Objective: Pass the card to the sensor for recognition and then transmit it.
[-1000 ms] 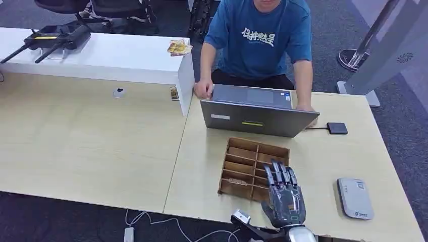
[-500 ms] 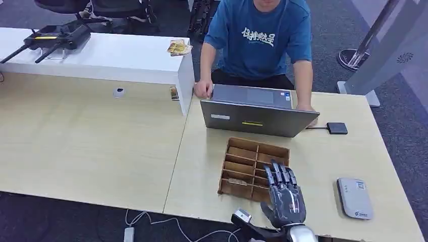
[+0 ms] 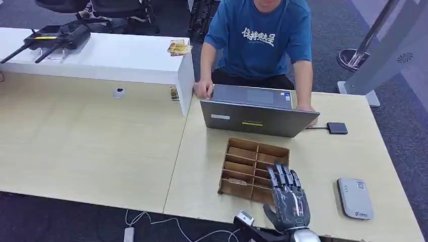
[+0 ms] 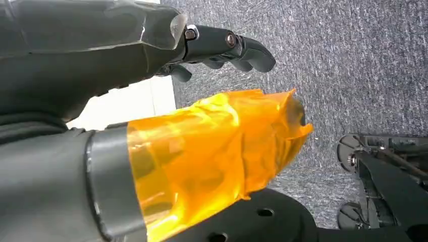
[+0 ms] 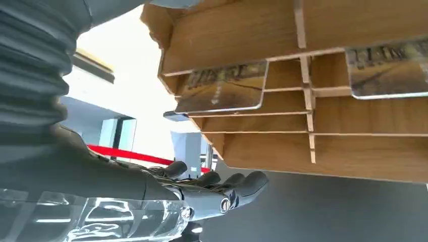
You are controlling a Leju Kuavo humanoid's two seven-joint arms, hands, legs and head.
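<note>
Reaching for a card [image 5: 222, 91] | right hand [image 3: 287, 199] spread, holding nothing, over wooden organizer [image 3: 242, 161]; slide fingertips under card's edge, pinch squarely

The right hand [image 3: 288, 200] is dark grey with ribbed fingers [image 3: 282, 177] – the left hand [image 4: 101, 60] carries a thumb [image 4: 212, 151] wrapped in amber tape.

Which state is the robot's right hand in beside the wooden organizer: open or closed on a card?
Open. The right hand hovers at the wooden organizer with fingers extended, holding nothing; the cards sit in their slots.
</note>
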